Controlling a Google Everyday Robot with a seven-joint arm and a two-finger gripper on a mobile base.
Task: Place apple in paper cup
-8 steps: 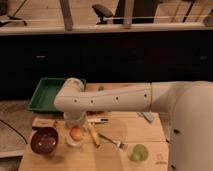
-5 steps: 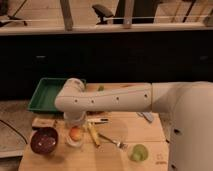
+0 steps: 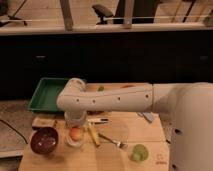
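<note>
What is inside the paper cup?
The apple sits in the paper cup, with the gripper directly above it. The apple's lower part and the cup's bottom are hidden by the cup wall.

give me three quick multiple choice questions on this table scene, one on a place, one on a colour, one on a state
1. Where is the dark bowl relative to the paper cup?
A) on top of it
B) beside it, to its left in the picture
C) inside it

2. What colour is the tray?
A) blue
B) white
C) green

3. How does the paper cup stand?
A) upright, with the apple in its mouth
B) on its side, empty
C) upside down

Answers:
1 B, the bowl stands next to the cup on the picture's left.
2 C, its rim and floor are green.
3 A, the apple sits in the upright cup, with the gripper right above it.
</note>
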